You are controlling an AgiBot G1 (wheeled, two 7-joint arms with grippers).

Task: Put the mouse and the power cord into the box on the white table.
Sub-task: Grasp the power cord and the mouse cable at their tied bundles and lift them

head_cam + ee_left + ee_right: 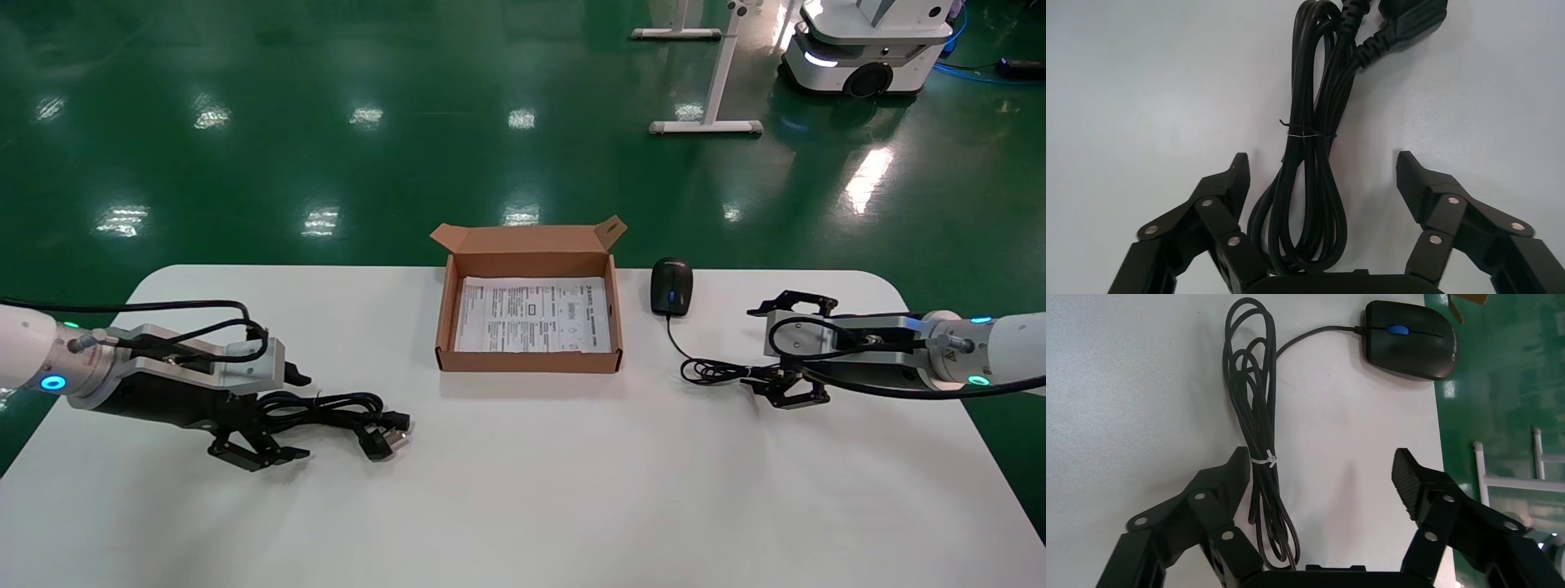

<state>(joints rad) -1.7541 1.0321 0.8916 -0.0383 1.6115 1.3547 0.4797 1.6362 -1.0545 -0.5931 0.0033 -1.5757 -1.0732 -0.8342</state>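
Left jaws: the left gripper (1320, 177) is spread wide and holds nothing, low over the white table (523, 490) near its left end.
Between the left fingers: the looped end of the power cord (1310, 184) lies flat on the table inside the gap, touching neither finger; a thin tie cinches the strands just beyond the fingertips.
Cord beyond the jaws: the bundle runs away from the gripper to its chunky plug (384, 437), which points toward the middle of the table.
Right jaws: the right gripper (1320, 471) is also spread wide and empty, low over the table near its right end.
Between the right fingers: the thin cable (1257, 429) of the mouse is gathered in a long loop held by a white tie; it lies hard against one finger rather than centred in the gap.
Mouse: the mouse (672, 286) sits apart from the gripper, just beside the right wall of the box, near the table's far edge.
Box: the box (444, 327) stands open at the middle of the table with only a printed sheet (533, 315) inside.
Step in hand: likely closing on each bundle before lifting.
Doing it well: close the left jaws across all strands near the tie so no loop slips out; shift the right gripper sideways to centre the cable first, and expect the mouse to trail and swing.
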